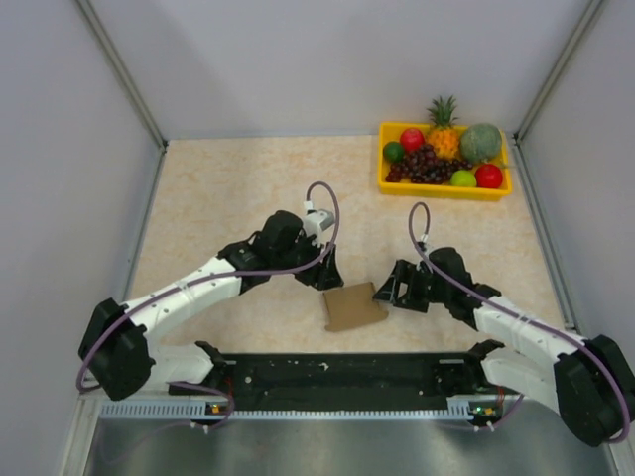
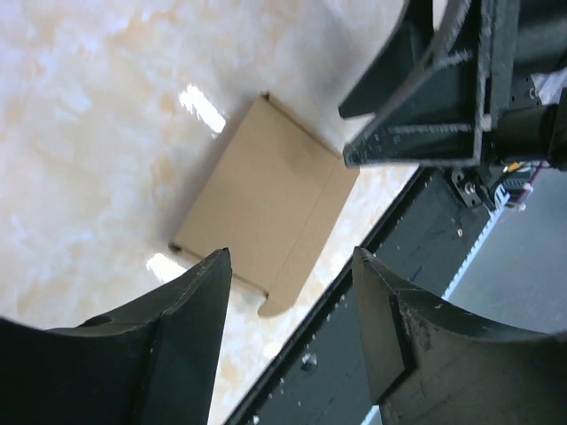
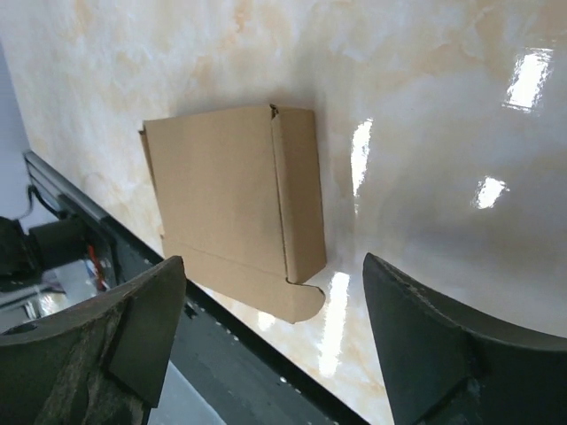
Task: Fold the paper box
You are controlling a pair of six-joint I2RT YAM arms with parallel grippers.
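Below left fingers (image 2: 177, 336), paper box (image 2: 275, 204), edge hidden

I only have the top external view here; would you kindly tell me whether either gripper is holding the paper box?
Observer: No. The left wrist view shows the left gripper open, with the paper box lying flat on the table beyond it.
Operator: And the right one?
Observer: The right wrist view shows the right gripper open too, apparently not touching the box.
Operator: Is the box fully closed?
Observer: Not quite: a rounded tab sticks out at the corner nearest the black rail.
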